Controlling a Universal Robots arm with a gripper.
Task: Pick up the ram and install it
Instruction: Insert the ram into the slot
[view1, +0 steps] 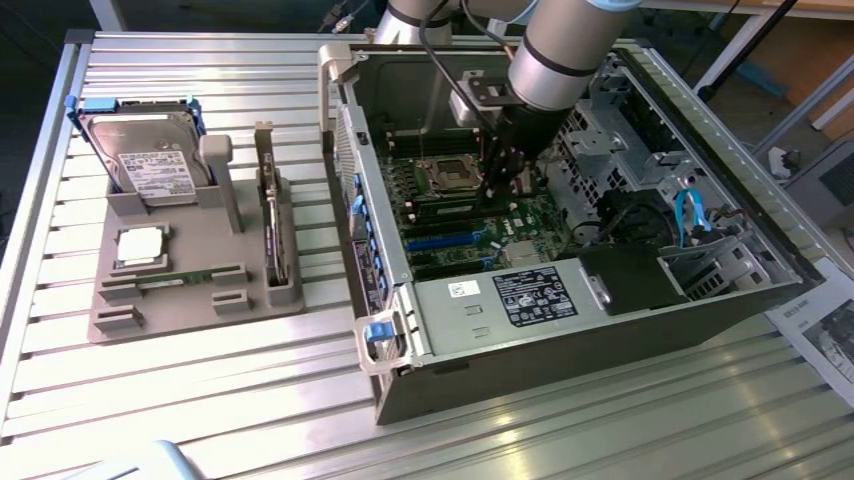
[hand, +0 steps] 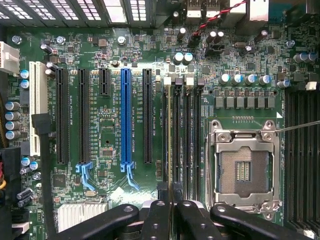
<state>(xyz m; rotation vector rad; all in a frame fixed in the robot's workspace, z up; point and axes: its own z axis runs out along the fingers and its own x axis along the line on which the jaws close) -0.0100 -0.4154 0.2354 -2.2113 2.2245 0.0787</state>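
The ram appears edge-on as a thin olive-green line, standing in one of the long memory slots beside the empty processor socket. My gripper is above one end of it, its two black fingers pressed close on either side of the stick. In the exterior view my gripper reaches down into the open computer case, just above the motherboard next to the socket. Whether the stick is fully seated in the slot cannot be told.
A grey parts fixture sits at the exterior view's left, holding a hard drive, a square silver processor chip and an upright dark expansion card. Case walls, drive cages and blue cables crowd the arm.
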